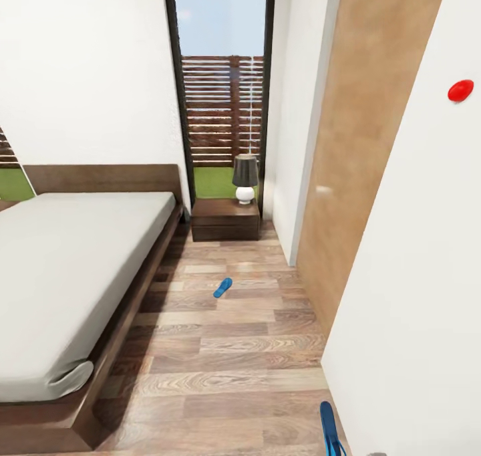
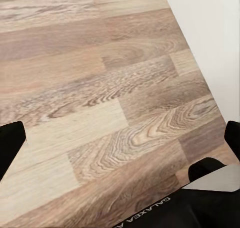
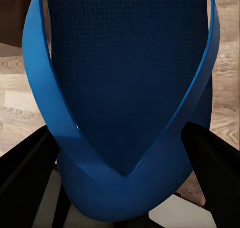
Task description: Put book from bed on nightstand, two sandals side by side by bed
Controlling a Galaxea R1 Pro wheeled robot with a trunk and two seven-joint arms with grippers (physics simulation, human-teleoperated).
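Holding one sandal (image 3: 125, 102) between the right gripper's (image 3: 122, 153) closed-in fingers; second sandal (image 1: 222, 287) lying on floor (image 1: 234, 362) between bed (image 1: 67, 275) and nightstand (image 1: 224, 218); left gripper (image 2: 122, 148) spread, empty.

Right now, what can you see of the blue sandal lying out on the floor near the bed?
The sandal is small, bright blue and narrow with rounded ends. It lies flat on the brown wood-plank floor, turned at a slant, alone in the aisle between the bed and the wall. It sits closer to the nightstand than to the camera. Nothing touches it but the floor. Its straps are too small to make out.
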